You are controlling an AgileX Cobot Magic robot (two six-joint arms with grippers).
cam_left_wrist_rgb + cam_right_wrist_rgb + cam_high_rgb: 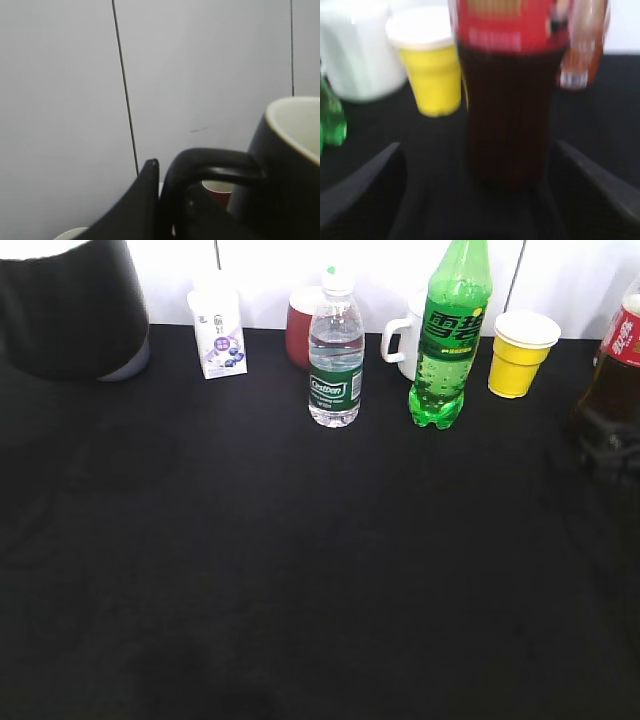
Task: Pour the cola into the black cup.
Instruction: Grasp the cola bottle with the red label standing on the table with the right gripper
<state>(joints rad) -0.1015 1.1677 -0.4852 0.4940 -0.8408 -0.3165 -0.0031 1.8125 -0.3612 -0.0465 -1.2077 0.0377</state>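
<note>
A: Right wrist view, nearest first: right gripper (480, 200) has both fingers spread wide, one on each side of the cola (507, 110). Neither finger touches it. Open, holding nothing.

B: Where's the bottle in the exterior view?

A: Far right edge of the table (300, 570), upright, partly cut off by the frame. Red label up top, dark liquid below. Looks full to about the label, so I'd call it heavy, and a thin-walled plastic bottle will flex if squeezed hard.

B: Grab point?

A: My judgement: the lower body under the label, where the fingers already line up. The label film is probably slicker, and a high grip on a heavy bottle invites tipping. Firm but not crushing. Can't see the cap, so can't tell whether it's open.

B: And the cup?

A: Black cup (295, 165) sits close to the left wrist camera, white inside showing, wall behind it. Left gripper (165, 200) is closed on the cup's handle, a finger on either side. In the exterior view it's at top left, seemingly lifted.

B: Behind the cola?

A: Yellow paper cup (427, 65) just beside it, white mug (360, 50) further left, green bottle (448, 335) and water bottle (335, 355) mid-row. An orange-brown bottle (582, 45) sits right behind it. Crowded, so lift straight up.
</note>
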